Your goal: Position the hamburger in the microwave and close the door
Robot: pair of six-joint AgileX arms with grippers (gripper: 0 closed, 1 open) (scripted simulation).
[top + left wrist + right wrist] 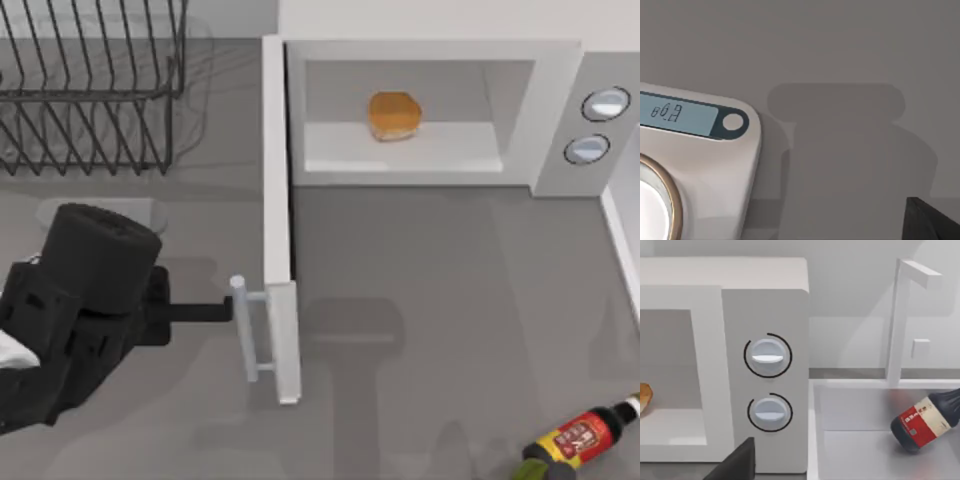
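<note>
The hamburger point(394, 116), a small golden-orange bun, rests on the floor of the white microwave point(432, 52) cavity; its edge also peeks in at the left edge of the right wrist view. The door point(277, 200) stands swung fully open toward the table's front, its light-grey bar handle point(243, 330) on the left face. My left gripper point(222, 311) reaches from the left, its tip touching that handle. A dark part of my right gripper point(737, 465) shows low in the right wrist view, in front of the knob panel.
A black wire dish rack point(90, 80) stands at the back left. A white kitchen scale point(700, 165) lies under my left arm. A dark bottle point(580, 440) with a red-and-yellow label lies at the front right, near a white basin rim point(620, 240).
</note>
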